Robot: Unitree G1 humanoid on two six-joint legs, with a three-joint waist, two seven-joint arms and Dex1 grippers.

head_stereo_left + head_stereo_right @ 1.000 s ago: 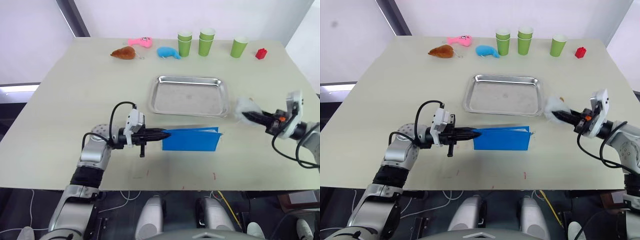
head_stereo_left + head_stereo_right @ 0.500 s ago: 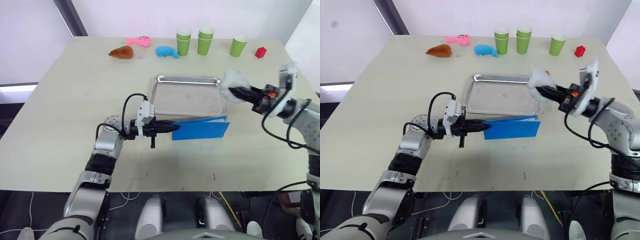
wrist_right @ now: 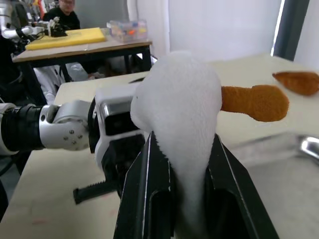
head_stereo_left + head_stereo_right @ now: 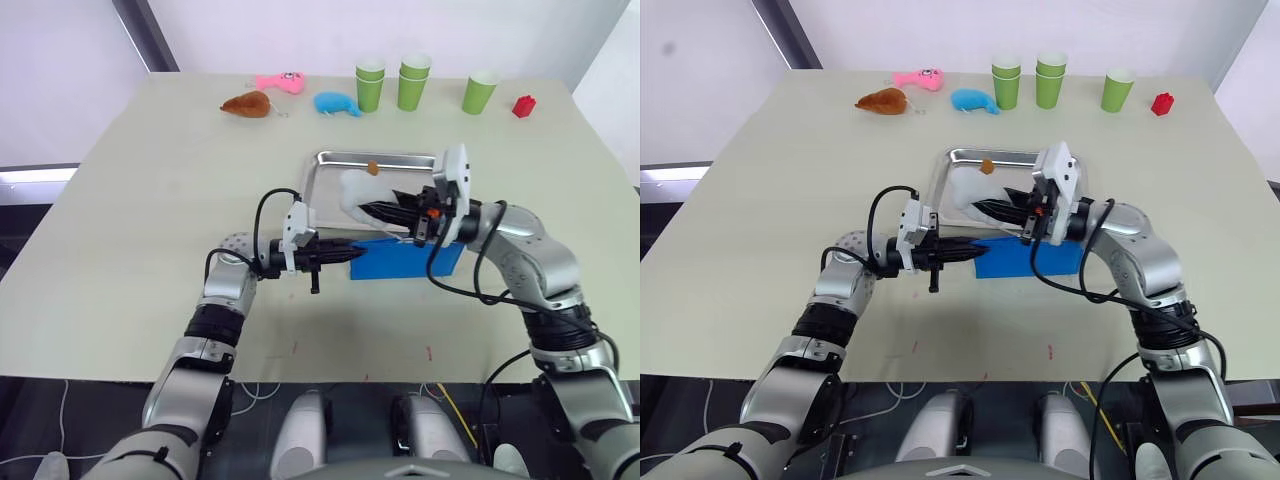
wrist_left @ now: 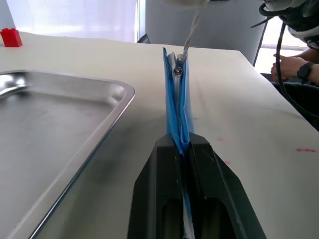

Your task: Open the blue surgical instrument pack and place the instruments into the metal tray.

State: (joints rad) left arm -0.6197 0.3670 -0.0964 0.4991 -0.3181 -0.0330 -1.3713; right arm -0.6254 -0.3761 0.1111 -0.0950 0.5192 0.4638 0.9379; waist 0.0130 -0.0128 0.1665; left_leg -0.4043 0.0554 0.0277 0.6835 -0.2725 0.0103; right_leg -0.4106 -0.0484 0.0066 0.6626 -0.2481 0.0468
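Progress: early stage. Blue surgical instrument pack (image 4: 410, 256) not laid open yet; it stands on edge on the counter (image 4: 150, 200), just in front of the metal tray (image 4: 330, 170), and the left wrist view shows both blue covers pressed together with a zipper pull at the top edge. No instruments visible anywhere, tray has none in it. So opening plus all the transfers are left, by my read.

Left hand (image 4: 345, 254) is clenched on the pack's near end, fabric pinched between its fingers (image 5: 164, 164). Right hand (image 4: 375, 209) hangs over the tray's front part, above the pack, clamped on a white plush toy (image 3: 174, 107) with an orange-brown beak-like part. It is pulling on that to work the zipper.

Pack look: flat, thin blue fabric, rectangular, smaller than the tray.
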